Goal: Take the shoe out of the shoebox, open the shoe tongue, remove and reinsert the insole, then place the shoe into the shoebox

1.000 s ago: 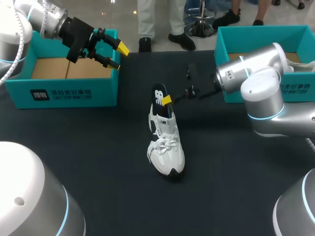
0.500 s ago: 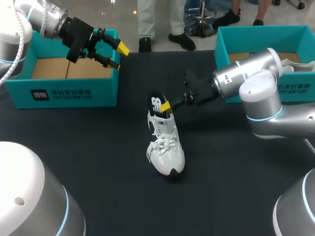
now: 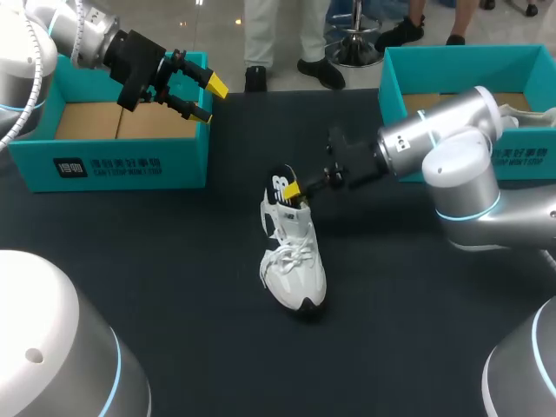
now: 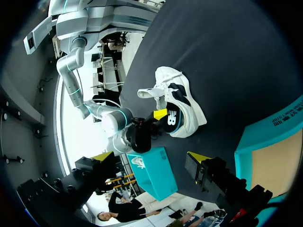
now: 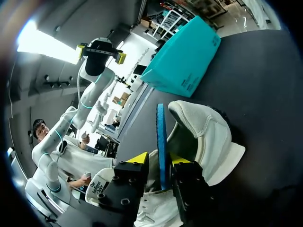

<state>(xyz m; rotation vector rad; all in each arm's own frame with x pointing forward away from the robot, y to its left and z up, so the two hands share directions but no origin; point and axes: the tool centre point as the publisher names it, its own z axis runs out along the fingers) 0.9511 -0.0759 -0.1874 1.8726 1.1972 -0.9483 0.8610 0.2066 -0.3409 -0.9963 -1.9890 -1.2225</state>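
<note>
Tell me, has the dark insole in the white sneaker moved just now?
Yes. The dark insole, pinched by the right hand, has sunk deeper into the white sneaker, which stayed put on the black table.

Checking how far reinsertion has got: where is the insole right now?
Head view: the insole stands partly in the heel opening of the white shoe at the middle of the table, gripped by the right end effector.
</note>
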